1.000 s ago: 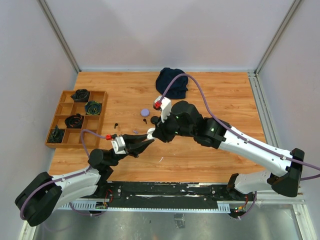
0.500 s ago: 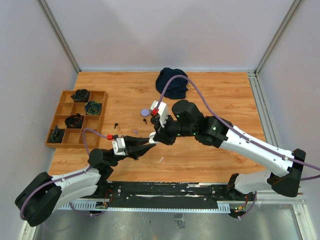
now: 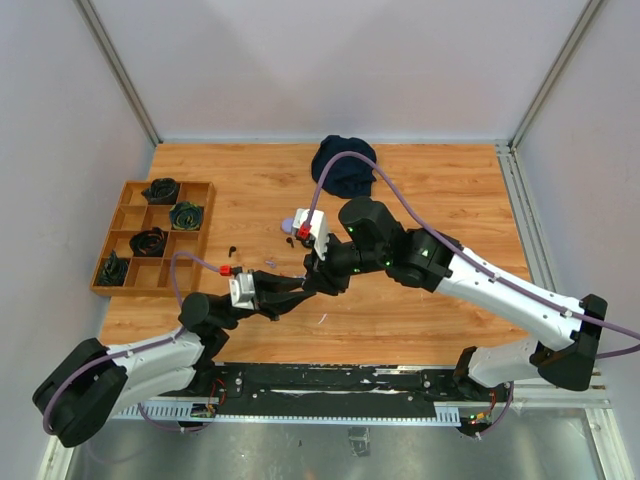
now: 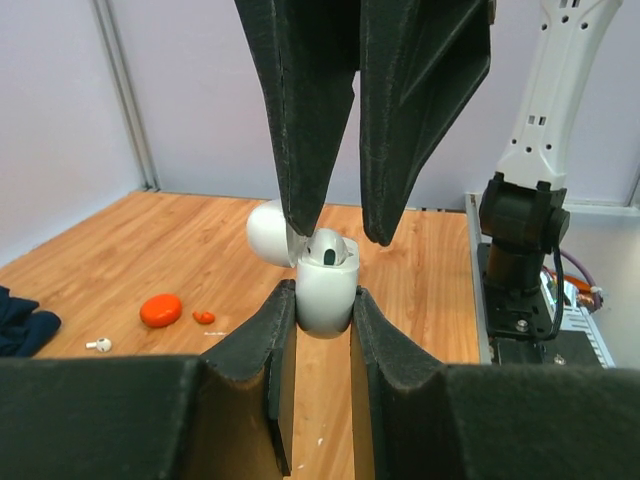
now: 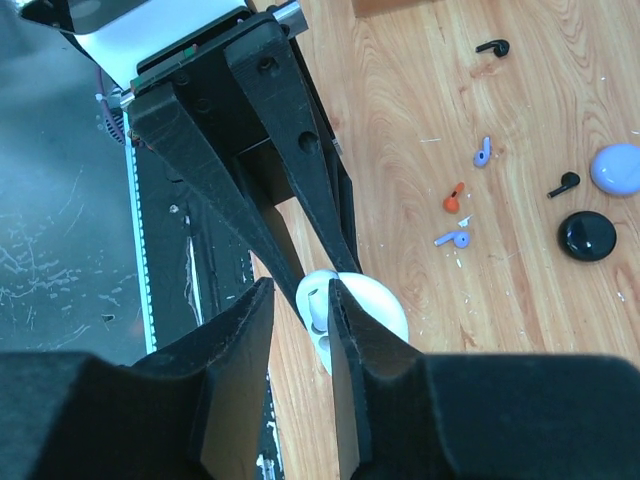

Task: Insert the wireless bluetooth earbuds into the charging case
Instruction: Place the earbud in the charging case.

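My left gripper (image 4: pixel 322 292) is shut on a white charging case (image 4: pixel 325 295), held upright above the table with its lid (image 4: pixel 266 232) swung open to the left. A white earbud (image 4: pixel 328 250) sits in the case's mouth. My right gripper (image 4: pixel 340 236) points down over the case, its tips straddling the earbud with a small gap. In the right wrist view the earbud (image 5: pixel 314 300) lies against one pad of my right gripper (image 5: pixel 300 286), with the case (image 5: pixel 385 308) below. In the top view both grippers meet at the table's front centre (image 3: pixel 305 284).
Loose on the wood are black (image 5: pixel 492 47), purple (image 5: pixel 483 150) and orange (image 5: pixel 453 200) earbuds, a purple case (image 5: pixel 617 168) and a black case (image 5: pixel 587 236). An orange case (image 4: pixel 160 310) lies beneath my right arm. A wooden tray (image 3: pixel 120 215) stands left, and a dark cloth (image 3: pixel 343 165) at the back.
My right gripper has turned and shifted a little at the case held by my left gripper. The left gripper has stayed nearly still with the case.
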### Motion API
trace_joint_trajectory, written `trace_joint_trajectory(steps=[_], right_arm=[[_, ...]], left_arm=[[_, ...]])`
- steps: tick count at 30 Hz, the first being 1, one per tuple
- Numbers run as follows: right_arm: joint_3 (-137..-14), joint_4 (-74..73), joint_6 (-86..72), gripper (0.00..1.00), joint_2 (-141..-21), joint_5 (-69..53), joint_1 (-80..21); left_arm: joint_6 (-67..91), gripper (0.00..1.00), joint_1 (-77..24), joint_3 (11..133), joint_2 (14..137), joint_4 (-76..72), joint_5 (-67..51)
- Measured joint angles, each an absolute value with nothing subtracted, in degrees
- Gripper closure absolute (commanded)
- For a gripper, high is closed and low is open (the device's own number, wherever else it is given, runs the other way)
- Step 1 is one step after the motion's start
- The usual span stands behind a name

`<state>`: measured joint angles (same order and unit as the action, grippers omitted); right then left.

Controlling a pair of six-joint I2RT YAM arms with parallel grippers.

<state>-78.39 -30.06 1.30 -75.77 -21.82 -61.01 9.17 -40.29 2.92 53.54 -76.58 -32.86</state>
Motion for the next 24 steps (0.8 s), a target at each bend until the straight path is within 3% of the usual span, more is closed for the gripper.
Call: trace_joint_trajectory(steps=[12,24], right_arm=[[-80.31,-31.18,3.68,0.59,-75.79,-16.51,-59.00],[-80.07,-31.11,4.29,0.56,-82.78,-6.79,-43.83]], left_arm=[[8.23,1.00,-40.29,1.54,56.18,-77.41,-28.12],[6.00,1.00,-38.26,0.73,60.25,-77.60,-20.43]])
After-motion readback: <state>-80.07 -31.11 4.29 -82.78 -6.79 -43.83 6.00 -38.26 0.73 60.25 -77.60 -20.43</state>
